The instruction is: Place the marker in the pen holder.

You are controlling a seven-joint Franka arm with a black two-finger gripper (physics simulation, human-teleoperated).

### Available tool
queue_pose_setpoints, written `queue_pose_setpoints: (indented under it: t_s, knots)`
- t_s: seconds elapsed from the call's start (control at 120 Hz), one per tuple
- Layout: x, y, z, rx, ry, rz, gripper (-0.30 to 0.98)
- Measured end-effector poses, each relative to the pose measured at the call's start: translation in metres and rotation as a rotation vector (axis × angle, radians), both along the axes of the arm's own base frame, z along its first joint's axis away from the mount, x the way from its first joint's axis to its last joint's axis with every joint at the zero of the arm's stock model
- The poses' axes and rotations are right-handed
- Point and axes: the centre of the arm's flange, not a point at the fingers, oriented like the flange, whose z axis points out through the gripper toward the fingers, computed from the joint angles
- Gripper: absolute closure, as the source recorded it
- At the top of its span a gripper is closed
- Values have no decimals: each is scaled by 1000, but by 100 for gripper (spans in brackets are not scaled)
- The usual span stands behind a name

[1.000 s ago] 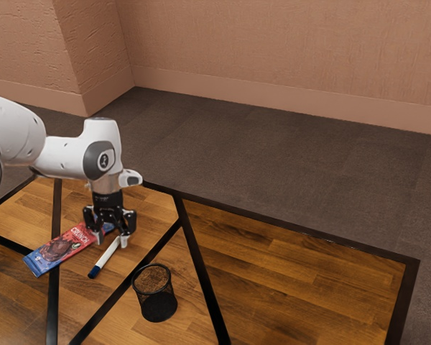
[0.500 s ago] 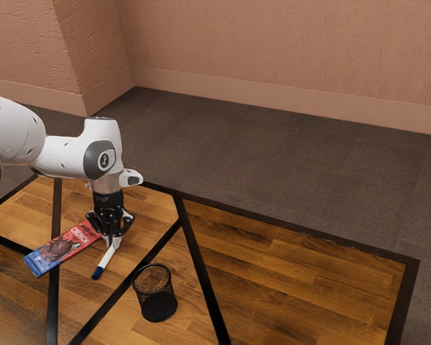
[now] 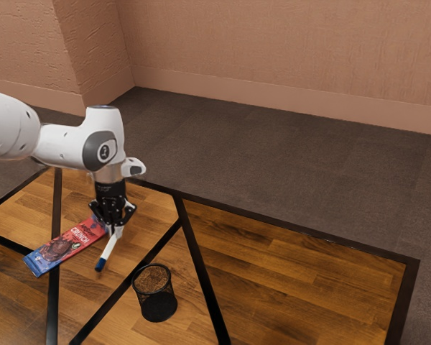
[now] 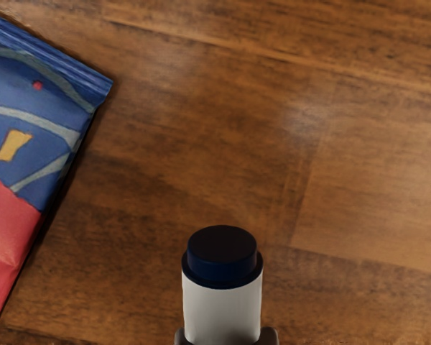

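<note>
Toward nine o'clock in the exterior view, a flat red-and-blue chocolate packet (image 3: pixel 61 248) lies on the brown wood-plank counter (image 3: pixel 287 269), best left undisturbed. Next to the right, the jaws are closed on the slim white marker with a dark blue end (image 3: pixel 108 251), pressing it from both sides near its upper end. It seems just off the counter, tilted, blue end pointing to seven o'clock. From it, the round black mesh pen holder (image 3: pixel 152 279) stands at four o'clock, near. The lift should go well above that rim before moving across; the tilt then wants straightening and the lower end centring over the mouth before release. Up close, the marker shows a smooth white barrel and a stepped, round navy plug with a flat, nearly black top.
</note>
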Motion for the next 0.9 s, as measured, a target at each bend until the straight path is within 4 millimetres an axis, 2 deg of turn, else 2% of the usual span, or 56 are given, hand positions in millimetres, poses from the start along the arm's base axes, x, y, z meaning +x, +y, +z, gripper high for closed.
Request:
queue_pose_setpoints:
  t_s: [0.108, 0.192, 0.342, 0.433, 0.525, 0.583, 0.725, 0.9]
  knots:
    - [4, -12, 35, 30, -57, -45, 79]
    - [2, -38, 69, 57, -124, -115, 79]
    - [-29, -98, 113, 106, -256, -255, 79]
    - [-57, -134, 134, 149, -324, -322, 79]
    - [-89, -180, 146, 182, -378, -377, 78]
    - [-106, -198, 151, 200, -408, -384, 78]
    - [-132, -218, 160, 228, -462, -338, 77]
    - [-157, -245, 155, 237, -491, -273, 76]
